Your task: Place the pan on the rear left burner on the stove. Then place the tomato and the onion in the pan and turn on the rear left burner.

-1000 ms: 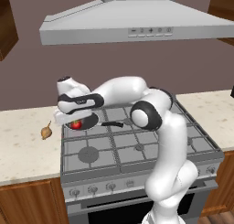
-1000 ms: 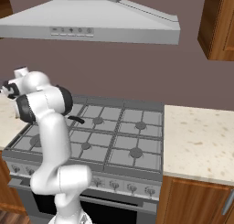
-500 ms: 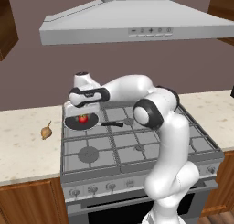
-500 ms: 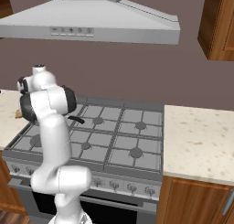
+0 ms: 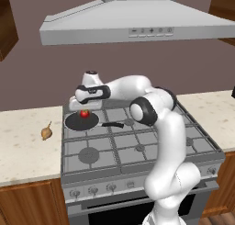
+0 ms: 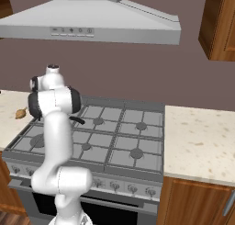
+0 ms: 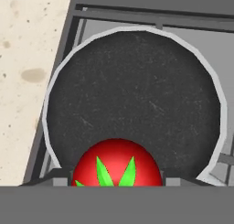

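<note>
You're looking at a rendered home kitchen: a wide grey gas stove (image 5: 137,143) with grid grates and front knobs sits between speckled beige worktop (image 5: 25,146) runs, under a grey range hood (image 5: 137,24), with wooden cabinets (image 6: 219,26) on a brown wall.

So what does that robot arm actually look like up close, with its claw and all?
The arm is made of smooth, rounded glossy white tubes linked by bulky joints with dark grey round caps. Near the claw a dark band rings the white wrist. No loose cables or markings show.
</note>
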You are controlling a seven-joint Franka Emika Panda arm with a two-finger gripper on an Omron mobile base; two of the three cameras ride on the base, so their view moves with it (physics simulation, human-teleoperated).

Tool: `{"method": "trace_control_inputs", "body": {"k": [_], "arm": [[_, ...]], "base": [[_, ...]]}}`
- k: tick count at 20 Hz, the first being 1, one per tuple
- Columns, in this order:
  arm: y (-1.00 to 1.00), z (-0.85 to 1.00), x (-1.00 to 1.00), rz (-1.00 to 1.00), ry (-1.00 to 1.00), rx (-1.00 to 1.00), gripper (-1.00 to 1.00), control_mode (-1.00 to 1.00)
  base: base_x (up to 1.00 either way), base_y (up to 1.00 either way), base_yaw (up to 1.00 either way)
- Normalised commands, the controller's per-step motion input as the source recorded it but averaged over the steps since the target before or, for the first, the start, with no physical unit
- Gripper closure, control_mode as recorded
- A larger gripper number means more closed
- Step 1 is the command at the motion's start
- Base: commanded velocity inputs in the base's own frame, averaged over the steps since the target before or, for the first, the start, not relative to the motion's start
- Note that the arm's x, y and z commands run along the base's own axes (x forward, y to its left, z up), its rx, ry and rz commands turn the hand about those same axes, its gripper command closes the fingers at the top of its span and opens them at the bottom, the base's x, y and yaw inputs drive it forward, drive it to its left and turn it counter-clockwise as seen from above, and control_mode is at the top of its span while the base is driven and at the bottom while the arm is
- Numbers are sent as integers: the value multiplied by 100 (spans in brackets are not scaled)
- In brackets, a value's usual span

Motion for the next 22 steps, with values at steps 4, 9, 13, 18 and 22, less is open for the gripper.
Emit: {"method": "trace_control_inputs", "body": {"k": [4,9,13,18,22], "arm": [[0,0,71,0,3,0,100,-100],[2,3,36,0,6,-4,100,-100],[9,0,0,0,0,-1,100,-100],[0,-14,-3,0,0,0,100,-100],[0,-31,0,0,0,0,100,-100]], "base": [[0,0,0],[0,0,0],[0,0,0],[0,0,0],[0,0,0]]}}
